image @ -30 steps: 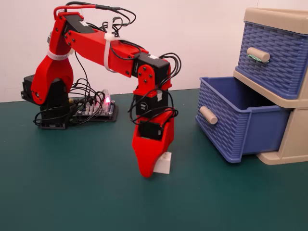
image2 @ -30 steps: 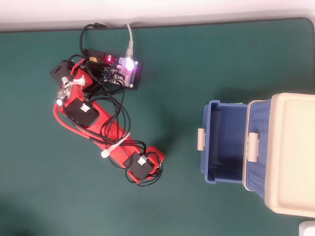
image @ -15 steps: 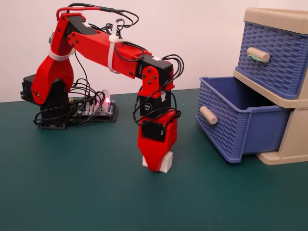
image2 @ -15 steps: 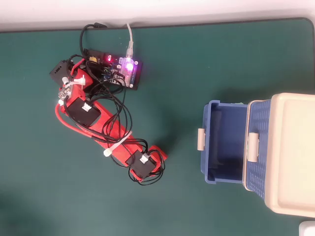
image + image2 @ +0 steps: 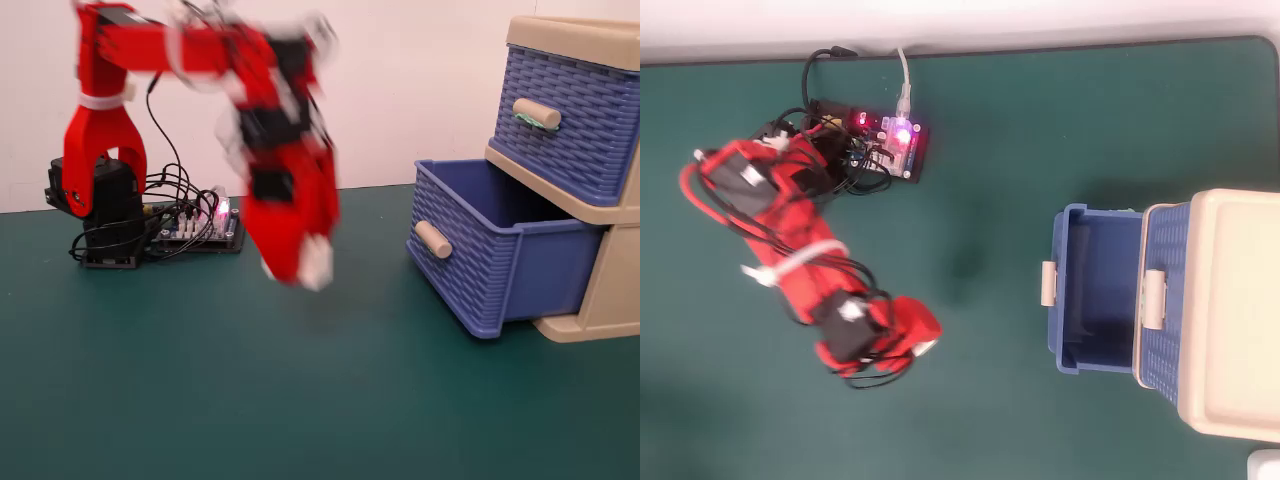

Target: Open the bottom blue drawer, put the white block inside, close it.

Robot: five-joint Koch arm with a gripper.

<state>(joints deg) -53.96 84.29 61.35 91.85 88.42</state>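
- I cannot read any text, label, brand or number in my two views.
- My arm [image 5: 280, 190] is too blurred to show any marking.

Red plastic arm [image 5: 790, 265]; black cables [image 5: 170, 190]; white zip ties [image 5: 785, 268].

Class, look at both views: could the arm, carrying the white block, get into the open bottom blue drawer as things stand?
Probably yes. The bottom blue drawer stands pulled out and looks empty, and nothing lies on the green mat between it and the pincer, which holds the white block lifted off the mat.
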